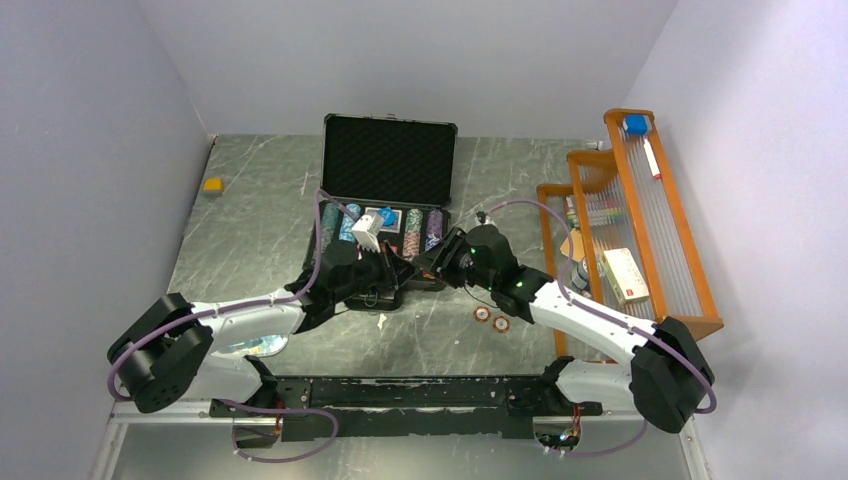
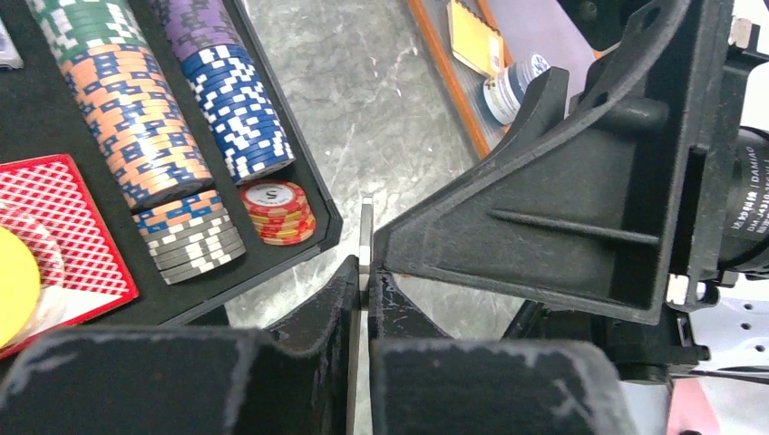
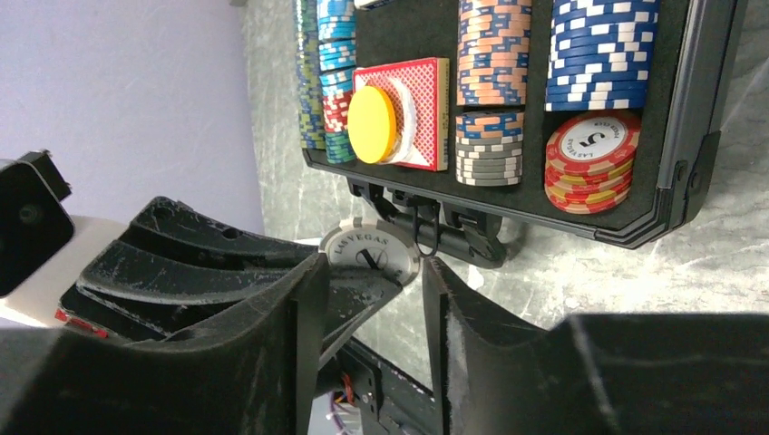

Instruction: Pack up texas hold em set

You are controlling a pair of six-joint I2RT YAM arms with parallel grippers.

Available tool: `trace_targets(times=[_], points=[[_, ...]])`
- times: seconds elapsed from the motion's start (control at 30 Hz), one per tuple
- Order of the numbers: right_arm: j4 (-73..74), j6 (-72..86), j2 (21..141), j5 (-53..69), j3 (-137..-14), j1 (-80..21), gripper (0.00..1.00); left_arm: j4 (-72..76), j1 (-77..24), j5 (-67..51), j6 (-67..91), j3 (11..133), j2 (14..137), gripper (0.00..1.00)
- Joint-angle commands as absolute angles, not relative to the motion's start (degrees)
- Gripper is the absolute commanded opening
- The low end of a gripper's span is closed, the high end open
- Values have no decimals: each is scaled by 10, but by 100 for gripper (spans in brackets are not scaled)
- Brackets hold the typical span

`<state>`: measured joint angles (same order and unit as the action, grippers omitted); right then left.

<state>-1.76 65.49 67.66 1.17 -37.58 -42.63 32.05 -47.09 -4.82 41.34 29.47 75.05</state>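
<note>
The black briefcase [image 1: 390,160] stands open mid-table, with rows of striped chips [image 3: 494,54], a red deck [image 3: 426,100] and a yellow disc [image 3: 372,124] in its foam tray. Just in front of its near edge, both grippers meet at one grey-white "Las Vegas" poker chip [image 3: 372,252]. My right gripper [image 3: 373,263] is opening across the chip's width. My left gripper [image 2: 366,272] is shut flat on the same chip [image 2: 366,231], which shows edge-on there. Two loose red-rimmed chips [image 1: 491,318] lie on the table by the right arm.
An orange wooden rack [image 1: 640,230] with boxes and pens fills the right side. A small yellow block [image 1: 212,185] sits at the back left. A blue-white blister pack [image 1: 250,345] lies partly under the left arm. A white scrap [image 1: 382,321] lies near the case front.
</note>
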Motion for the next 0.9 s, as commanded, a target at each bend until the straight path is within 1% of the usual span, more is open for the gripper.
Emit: trace_targets(times=[0.0,0.1,0.2,0.3,0.5,0.7,0.87], points=[[-25,647,674,23,-372,-420,51,331,-470,-32,381,308,745,7],[-4,618,665,11,-383,-405,62,301,-470,-37,357,317,734,7],[13,593,641,-10,-385,-383,69,267,-470,-44,327,326,715,7],[21,576,616,-22,-375,-347,70,211,-470,-54,282,347,699,7],[26,549,585,13,-348,-286,70,24,-470,-72,136,444,712,7],[16,549,571,63,-303,-223,70,-165,-470,-121,-17,572,771,7],[5,551,571,107,-279,-194,70,-251,-470,-148,-83,645,846,7]])
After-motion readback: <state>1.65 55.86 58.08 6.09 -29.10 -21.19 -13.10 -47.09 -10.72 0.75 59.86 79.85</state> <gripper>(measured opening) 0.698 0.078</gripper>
